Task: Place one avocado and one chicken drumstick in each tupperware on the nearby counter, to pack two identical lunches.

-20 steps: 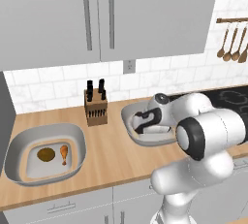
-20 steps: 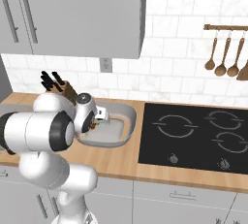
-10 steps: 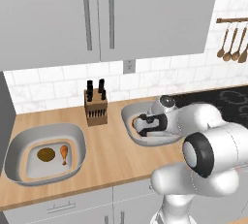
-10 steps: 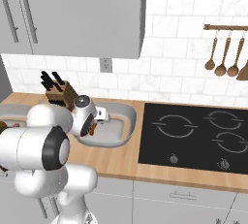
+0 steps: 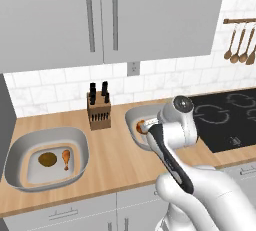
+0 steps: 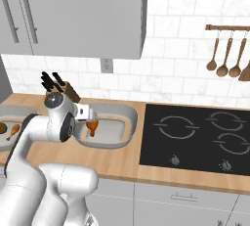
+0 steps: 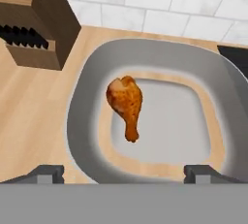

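My gripper stands open above the right tupperware, its fingertips wide apart with nothing between them. A chicken drumstick is free of them just below, within that tupperware's rim, plump end up in the hand view. The base views show the same drumstick right under the gripper, over the right tupperware. At the counter's left end, the left tupperware holds an avocado and a second drumstick.
A wooden knife block stands against the tiles between the two containers. The black cooktop lies to the right. Wooden spoons hang on the wall, and grey cupboards hang above.
The jaws have gone from nearly shut to wide open and have let go of the drumstick over the right tupperware. The arm's elbow has swung lower.
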Controlling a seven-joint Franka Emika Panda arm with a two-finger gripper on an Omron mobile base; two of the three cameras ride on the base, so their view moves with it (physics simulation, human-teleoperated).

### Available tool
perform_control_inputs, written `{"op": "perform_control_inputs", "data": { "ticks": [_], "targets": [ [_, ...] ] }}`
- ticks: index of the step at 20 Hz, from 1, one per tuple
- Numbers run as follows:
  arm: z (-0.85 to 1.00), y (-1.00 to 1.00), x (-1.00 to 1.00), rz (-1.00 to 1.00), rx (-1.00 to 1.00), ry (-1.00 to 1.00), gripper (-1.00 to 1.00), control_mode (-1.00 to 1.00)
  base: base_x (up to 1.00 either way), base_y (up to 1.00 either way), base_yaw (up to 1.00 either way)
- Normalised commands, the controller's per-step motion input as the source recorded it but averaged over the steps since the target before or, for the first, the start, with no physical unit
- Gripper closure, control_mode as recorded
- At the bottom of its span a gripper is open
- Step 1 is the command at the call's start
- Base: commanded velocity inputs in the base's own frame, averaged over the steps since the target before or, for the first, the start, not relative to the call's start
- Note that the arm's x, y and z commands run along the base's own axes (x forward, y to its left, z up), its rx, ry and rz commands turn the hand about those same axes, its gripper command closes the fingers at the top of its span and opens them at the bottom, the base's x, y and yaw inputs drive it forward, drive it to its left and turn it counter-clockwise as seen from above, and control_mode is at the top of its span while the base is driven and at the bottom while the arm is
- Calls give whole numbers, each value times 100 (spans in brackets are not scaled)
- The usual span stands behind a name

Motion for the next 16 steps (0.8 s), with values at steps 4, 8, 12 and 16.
{"op": "perform_control_inputs", "data": {
  "ticks": [4, 8, 12, 16],
  "targets": [
    [56, 0, -100, -10, 0, 0, -100, -100, 0, 0, 0],
    [34, -16, -100, -17, 7, 0, -100, -100, 0, 0, 0],
    [3, -11, -74, -6, 10, 2, -100, -100, 0, 0, 0],
    [-31, -6, -69, 0, 7, -22, -100, -100, 0, 0, 0]
  ]
}}
